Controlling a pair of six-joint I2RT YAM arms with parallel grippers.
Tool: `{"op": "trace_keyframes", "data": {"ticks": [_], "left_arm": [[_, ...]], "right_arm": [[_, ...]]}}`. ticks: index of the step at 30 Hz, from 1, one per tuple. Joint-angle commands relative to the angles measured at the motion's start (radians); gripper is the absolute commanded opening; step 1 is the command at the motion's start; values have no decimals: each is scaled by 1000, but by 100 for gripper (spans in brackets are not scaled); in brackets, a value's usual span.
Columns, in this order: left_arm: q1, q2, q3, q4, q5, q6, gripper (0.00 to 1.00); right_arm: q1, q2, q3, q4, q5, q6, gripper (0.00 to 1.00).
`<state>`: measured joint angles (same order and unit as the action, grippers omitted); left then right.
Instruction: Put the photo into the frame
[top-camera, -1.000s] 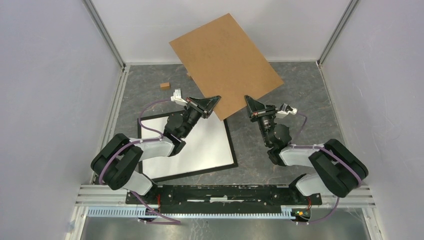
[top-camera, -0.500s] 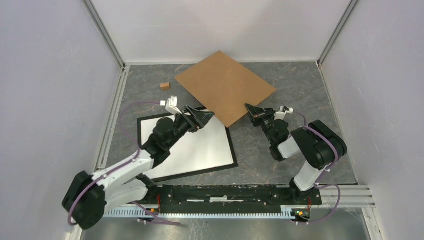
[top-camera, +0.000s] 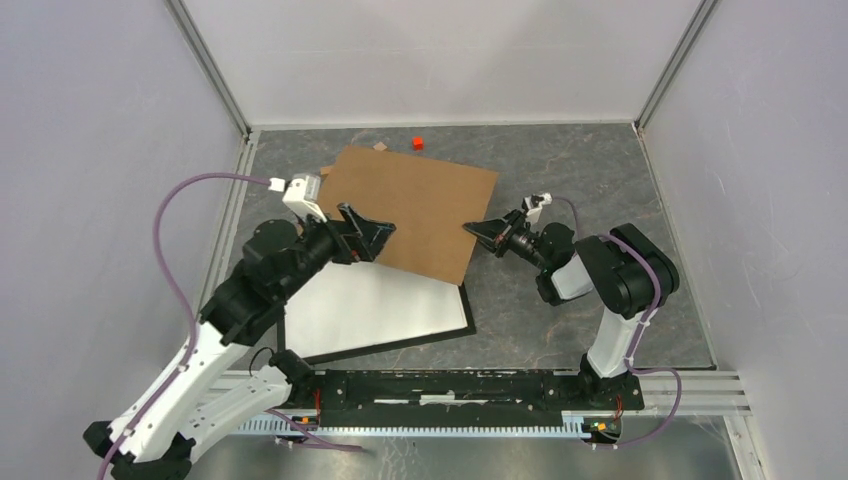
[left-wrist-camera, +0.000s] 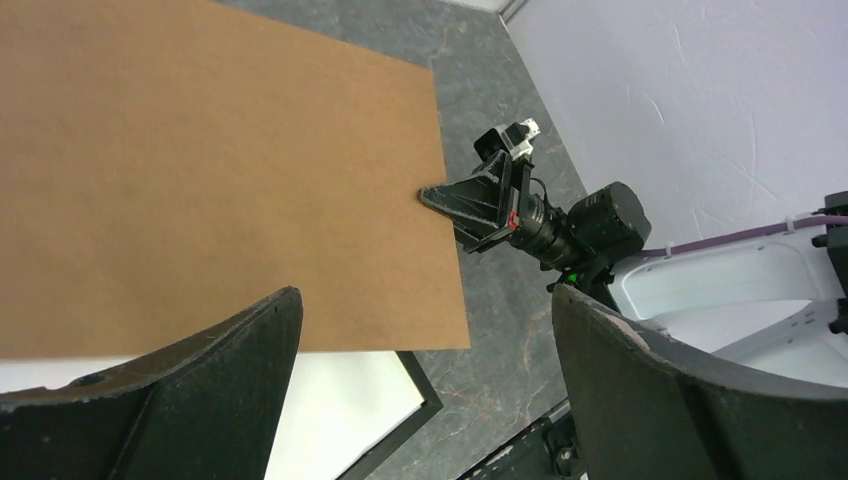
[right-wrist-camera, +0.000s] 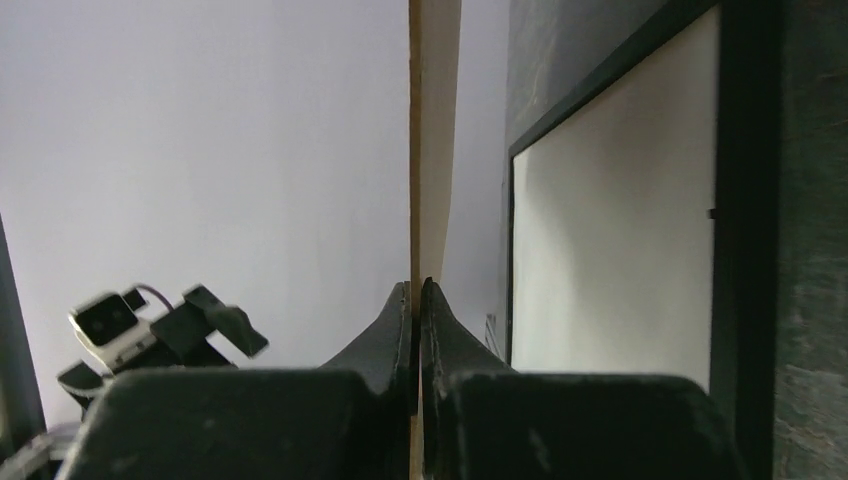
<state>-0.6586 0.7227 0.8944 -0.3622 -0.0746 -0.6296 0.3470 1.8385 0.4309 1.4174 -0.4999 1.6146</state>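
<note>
Right hand (top-camera: 472, 229): clenched tight on the right edge of the brown board (top-camera: 415, 205). In its own wrist view the two fingertips (right-wrist-camera: 405, 300) pinch the thin edge of the board (right-wrist-camera: 432, 150).
Left hand (top-camera: 378, 240): released, with its jaws spread wide. It grasps nothing. It sits over the near left part of the board. It does not touch the board.
Left hand's own view: the two black fingers (left-wrist-camera: 200, 380) stand far apart, and the board (left-wrist-camera: 220, 180) shows between them. The right hand (left-wrist-camera: 440, 195) is on the board's far side, nipping the edge.
Brown board: a big flat brown sheet, plain on top. It is turned a bit crooked. Its near part covers the far end of the frame (top-camera: 470, 310).
Frame: a big thin black frame lying flat on the table (top-camera: 560, 170), near the left arm. Inside it is white (top-camera: 370, 310). Its right corner (left-wrist-camera: 415, 395) pokes out from under the board.
Frame from the right wrist: its black edge (right-wrist-camera: 745, 200) and white inside are beside the board.
Red block (top-camera: 417, 142): a tiny one at the back of the table, just past the board's far edge.
Table: grey, like stone.
</note>
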Motion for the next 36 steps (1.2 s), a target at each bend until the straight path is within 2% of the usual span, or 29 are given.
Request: {"op": "trace_keyframes", "data": {"ticks": [1,6,10,15,20,29,36], "left_arm": [[0,-16,137,-266,-65,162,100],[1,-12,210,-338,-109,221,100],[1,-2,237,-341,-120,261,100],[1,44,283,-341,-122,313,100],[0,110,331,-328,-131,382,100],[0,184,338,-260,-68,448,100],[1,201,282,-220,-86,500,100]], "right_arm": [[1,-35,108,303,-248,-70,0],[6,-11,176,194,-413,-135,0],[10,19,192,164,-448,-169,0],[47,36,251,-83,-464,-352,0],[67,50,296,-307,-412,-498,0],[79,154,368,-346,-470,-495,0],[80,187,394,-355,-529,-498,0]]}}
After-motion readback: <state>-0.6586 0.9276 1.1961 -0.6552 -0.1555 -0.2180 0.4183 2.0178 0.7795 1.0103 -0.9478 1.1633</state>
